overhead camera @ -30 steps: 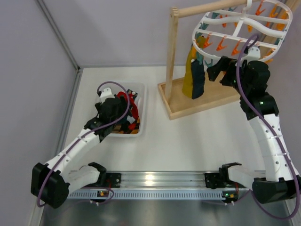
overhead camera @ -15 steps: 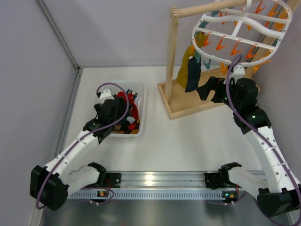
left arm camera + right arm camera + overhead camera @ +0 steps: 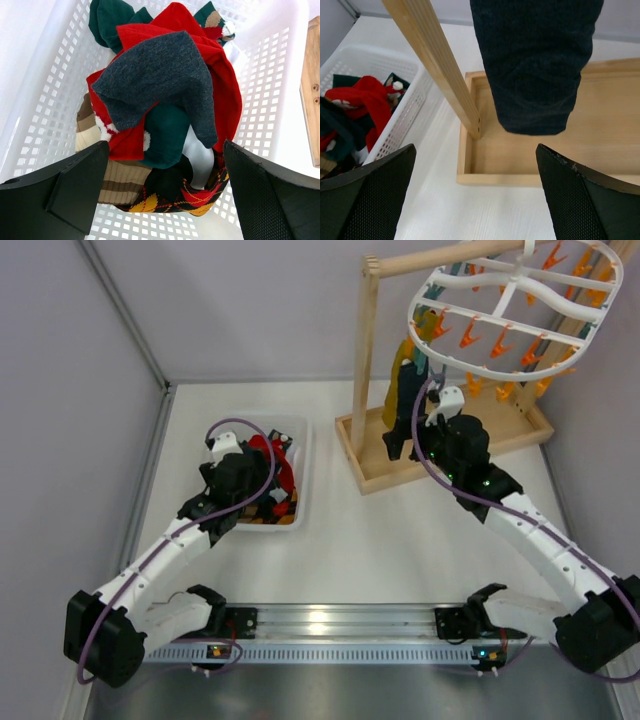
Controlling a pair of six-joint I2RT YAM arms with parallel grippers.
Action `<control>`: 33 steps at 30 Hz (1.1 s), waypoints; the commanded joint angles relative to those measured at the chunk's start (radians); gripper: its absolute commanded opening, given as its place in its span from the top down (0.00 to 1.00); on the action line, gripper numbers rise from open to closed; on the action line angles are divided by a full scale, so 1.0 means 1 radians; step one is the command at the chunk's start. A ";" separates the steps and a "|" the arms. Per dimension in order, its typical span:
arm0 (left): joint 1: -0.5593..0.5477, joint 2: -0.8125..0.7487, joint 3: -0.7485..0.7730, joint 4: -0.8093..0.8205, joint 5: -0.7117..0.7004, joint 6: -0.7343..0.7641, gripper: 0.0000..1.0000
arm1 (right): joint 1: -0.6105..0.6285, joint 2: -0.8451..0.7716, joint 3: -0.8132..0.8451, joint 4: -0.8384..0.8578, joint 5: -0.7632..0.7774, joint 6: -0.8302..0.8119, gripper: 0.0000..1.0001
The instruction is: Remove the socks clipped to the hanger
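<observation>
Socks (image 3: 165, 95) lie piled in the white basket (image 3: 55, 80) on the desk. Two are left on the hanger (image 3: 513, 282): a dark sock (image 3: 535, 65) and a yellow sock (image 3: 393, 400). The left end effector (image 3: 164, 145) and right end effector (image 3: 475, 147) are both spread, holding nothing.

The dark sock (image 3: 535, 65) runs past the right wrist view's top edge, its upper end unseen.

The socks (image 3: 165, 80) are soft, matt knitted cloth, the basket (image 3: 272, 95) is smooth white plastic mesh, the stand (image 3: 432, 55) is pale smooth wood, and the hanger (image 3: 515, 280) is glossy white plastic.
</observation>
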 commanded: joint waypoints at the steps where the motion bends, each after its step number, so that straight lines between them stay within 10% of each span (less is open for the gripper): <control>1: 0.001 -0.014 -0.006 0.012 -0.016 0.009 0.01 | 0.055 0.046 -0.012 0.240 0.162 -0.092 0.01; 12: 0.002 -0.011 -0.009 0.014 -0.004 0.004 0.01 | 0.113 0.230 0.004 0.415 0.542 -0.123 0.01; 21: 0.002 -0.037 -0.014 0.014 0.022 0.006 0.01 | 0.109 0.301 0.001 0.544 0.690 -0.169 0.23; 25: 0.002 -0.036 -0.012 0.014 0.037 0.006 0.01 | 0.090 0.311 0.007 0.568 0.668 -0.191 0.39; 28: 0.002 -0.040 -0.012 0.015 0.044 0.006 0.01 | 0.082 0.307 0.008 0.553 0.660 -0.198 0.90; 33: 0.002 -0.079 0.003 0.014 0.105 0.020 0.01 | 0.081 0.204 -0.062 0.519 0.589 -0.175 1.00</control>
